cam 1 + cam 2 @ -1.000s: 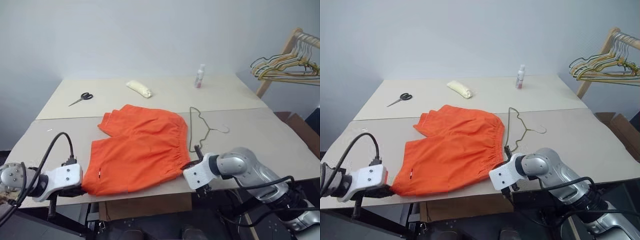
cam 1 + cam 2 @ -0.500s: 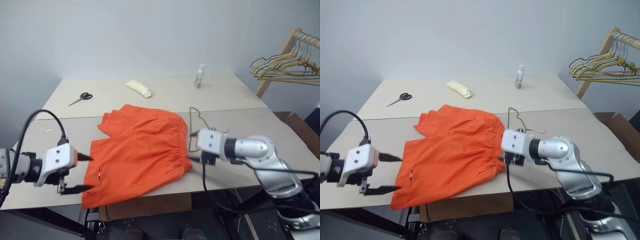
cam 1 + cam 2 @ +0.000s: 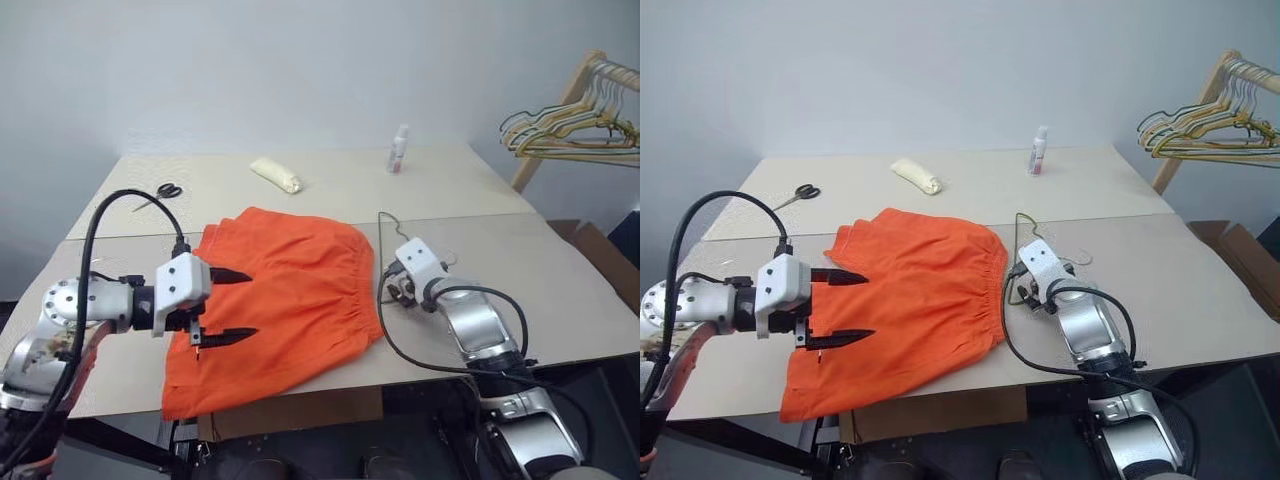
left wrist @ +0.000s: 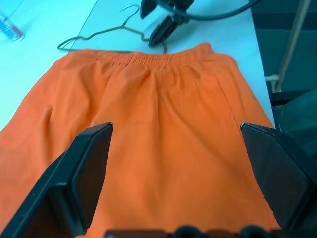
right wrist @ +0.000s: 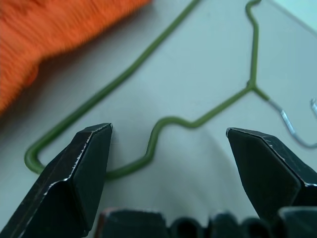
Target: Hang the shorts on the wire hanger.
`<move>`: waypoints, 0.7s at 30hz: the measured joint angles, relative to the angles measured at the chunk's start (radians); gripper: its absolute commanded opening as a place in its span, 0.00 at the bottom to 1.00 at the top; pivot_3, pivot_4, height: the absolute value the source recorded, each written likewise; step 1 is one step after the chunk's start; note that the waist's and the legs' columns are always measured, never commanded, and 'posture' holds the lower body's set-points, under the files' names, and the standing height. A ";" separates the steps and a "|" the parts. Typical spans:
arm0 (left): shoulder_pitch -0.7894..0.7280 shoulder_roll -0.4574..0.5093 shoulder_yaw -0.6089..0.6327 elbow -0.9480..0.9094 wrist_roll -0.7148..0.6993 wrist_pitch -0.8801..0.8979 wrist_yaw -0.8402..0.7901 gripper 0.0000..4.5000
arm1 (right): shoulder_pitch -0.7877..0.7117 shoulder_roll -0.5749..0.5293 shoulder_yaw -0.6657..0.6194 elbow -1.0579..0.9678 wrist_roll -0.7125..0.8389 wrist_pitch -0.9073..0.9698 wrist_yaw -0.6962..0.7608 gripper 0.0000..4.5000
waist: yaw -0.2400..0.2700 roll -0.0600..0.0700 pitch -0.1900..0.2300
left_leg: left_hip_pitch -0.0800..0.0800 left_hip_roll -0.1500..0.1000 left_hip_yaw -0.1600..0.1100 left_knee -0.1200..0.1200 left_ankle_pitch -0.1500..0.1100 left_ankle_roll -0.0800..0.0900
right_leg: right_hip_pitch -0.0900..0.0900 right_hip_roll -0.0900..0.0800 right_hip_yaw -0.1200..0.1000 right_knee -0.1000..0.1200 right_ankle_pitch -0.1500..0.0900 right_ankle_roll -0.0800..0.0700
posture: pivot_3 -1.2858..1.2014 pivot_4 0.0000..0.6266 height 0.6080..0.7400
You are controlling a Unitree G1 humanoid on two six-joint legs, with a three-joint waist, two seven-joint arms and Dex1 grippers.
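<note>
Nothing hung yet. Left gripper (image 3: 228,306) hovers above the shorts' (image 3: 285,300) leg end, jaws wide, empty. Shorts lie flat, near hem overhanging the table (image 3: 560,290) front edge. Wire hanger (image 3: 392,255) just right of the waistband. Right gripper (image 5: 168,163) over it, spread, empty. Open tabletop further right.

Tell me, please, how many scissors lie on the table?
1. The scissors lie on the far left part of the table, apart from the shorts. Nothing visible suggests another pair.
</note>
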 measured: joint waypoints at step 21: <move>-0.060 -0.064 -0.050 0.066 0.003 -0.045 -0.009 1.00 | -0.023 -0.013 -0.216 -0.126 0.203 0.125 0.030 0.95 | -0.029 0.001 0.001 | 0.004 0.002 0.000 0.000 0.000 0.001 | 0.004 0.002 0.002 -0.001 0.001 0.001 | 0.52 0.00 1.00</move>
